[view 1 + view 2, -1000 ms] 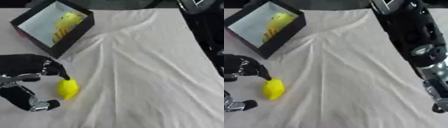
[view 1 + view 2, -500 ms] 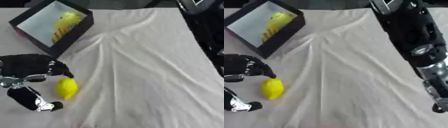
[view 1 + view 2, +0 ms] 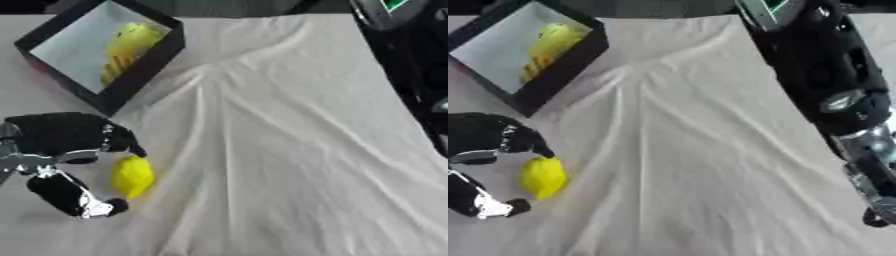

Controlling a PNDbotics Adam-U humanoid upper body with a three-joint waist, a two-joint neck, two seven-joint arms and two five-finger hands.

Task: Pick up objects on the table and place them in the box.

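A yellow lemon (image 3: 131, 175) lies on the white cloth near the left edge. My left hand (image 3: 57, 137) brackets it. The curled fingers (image 3: 122, 142) reach its upper end, and the thumb (image 3: 87, 202) hooks in just below its lower end. The lemon still rests on the cloth and the hand is not closed round it. The black box (image 3: 131, 80) stands tilted at the far left, with a yellow ridged object (image 3: 127, 47) inside. My right arm (image 3: 833, 95) runs down the right side. Its hand (image 3: 874, 212) shows only partly at the lower right edge.
The white cloth (image 3: 289, 140) is wrinkled, with folds fanning out from a point to the right of the box. Dark grey table surface shows along the far edge.
The left thumb has crept in a little toward the lemon's lower end. The lemon and the right arm have not moved.
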